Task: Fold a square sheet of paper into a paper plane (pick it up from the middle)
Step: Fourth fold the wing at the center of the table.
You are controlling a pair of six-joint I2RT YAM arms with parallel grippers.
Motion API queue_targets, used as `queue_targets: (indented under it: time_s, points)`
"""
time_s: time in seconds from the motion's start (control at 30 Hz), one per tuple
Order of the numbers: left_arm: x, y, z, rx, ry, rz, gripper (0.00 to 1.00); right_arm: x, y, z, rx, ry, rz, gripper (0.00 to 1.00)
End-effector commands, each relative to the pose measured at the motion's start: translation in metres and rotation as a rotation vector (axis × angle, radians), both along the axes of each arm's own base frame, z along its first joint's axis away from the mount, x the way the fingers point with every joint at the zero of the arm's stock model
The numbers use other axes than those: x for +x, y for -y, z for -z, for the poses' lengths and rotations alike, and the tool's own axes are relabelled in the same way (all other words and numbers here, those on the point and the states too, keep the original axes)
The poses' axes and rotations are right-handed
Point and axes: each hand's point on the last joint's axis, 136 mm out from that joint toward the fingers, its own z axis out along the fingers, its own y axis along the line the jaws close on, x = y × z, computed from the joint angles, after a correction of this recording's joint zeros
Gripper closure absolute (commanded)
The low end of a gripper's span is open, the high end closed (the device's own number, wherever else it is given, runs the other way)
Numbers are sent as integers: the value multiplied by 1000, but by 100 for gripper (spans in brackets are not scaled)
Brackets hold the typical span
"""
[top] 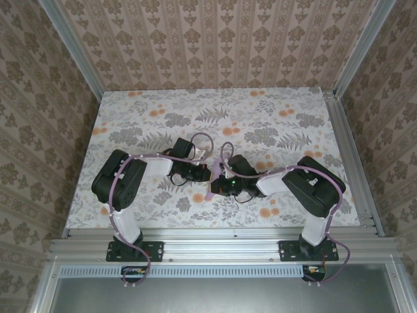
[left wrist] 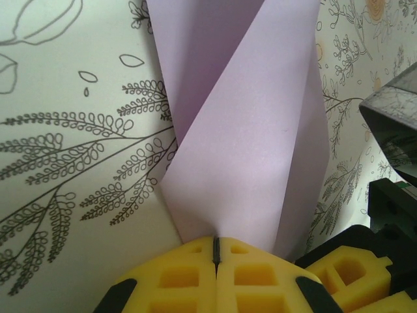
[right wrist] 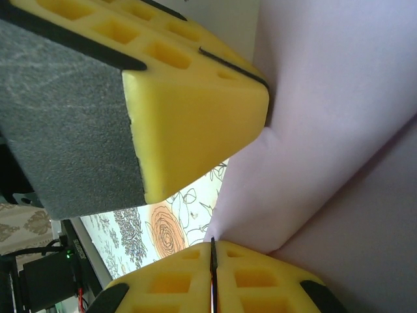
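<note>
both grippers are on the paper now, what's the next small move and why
Probably lower the lavender paper onto the tablecloth and press its fold flat. The left gripper, shut, and right gripper, slightly open, are both on it, close together, and its folded flaps stand loosely apart, not creased flat.

A boxed-in robotics lab cell. Beige patterned wallpaper lines the walls around a floral tablecloth. Bare aluminium framing along the near edge carries two robot arms.
</note>
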Motion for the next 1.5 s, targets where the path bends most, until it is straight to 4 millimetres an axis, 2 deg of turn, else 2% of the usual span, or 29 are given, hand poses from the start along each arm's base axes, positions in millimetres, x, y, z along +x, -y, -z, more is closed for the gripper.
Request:
queue_targets:
  time_s: [0.0,0.3,0.83,1.07,1.3,1.47]
  points:
    - [-20,-23,44,145,-85,-3,100,-8,-5,-11,14,0,-32,88]
    - [-21,-26,45,145,-86,-5,100,-24,-4,-6,-8,-22,-45,89]
    - [-23,-27,50,146,-99,-9,100,-13,-15,-4,-3,-15,-53,88]
    - [-24,-28,52,147,-103,-10,100,-13,-17,4,-10,-33,-61,88]
    - [-24,-29,55,149,-107,-8,100,-26,-14,15,-52,-78,-102,88]
    - [-24,-30,55,156,-109,-5,100,-41,-2,25,-139,-127,-144,88]
